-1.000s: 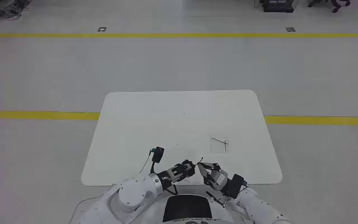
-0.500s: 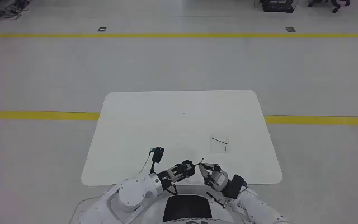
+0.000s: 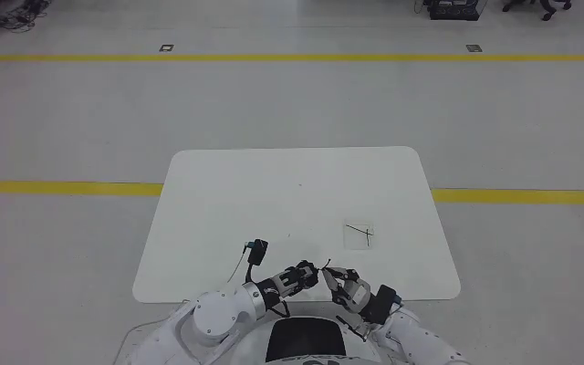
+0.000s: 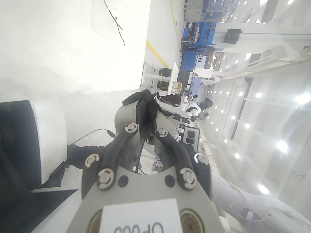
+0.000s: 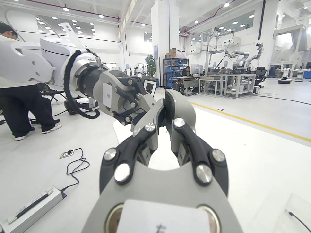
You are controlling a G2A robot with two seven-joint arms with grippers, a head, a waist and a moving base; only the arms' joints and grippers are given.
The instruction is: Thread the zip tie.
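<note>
your right gripper (image 5: pixel 165 107) is beside the left gripper (image 4: pixel 145 105); both pinch the zip tie (image 4: pixel 142 146). the ends look close enough to thread.

My left arm (image 3: pixel 228 312) and right arm (image 3: pixel 406 330) are bent inward over the near edge of the worktop (image 3: pixel 292 182), wrists angled toward each other. My left jaws and right jaws are both closed, tips just beside each other.
</note>
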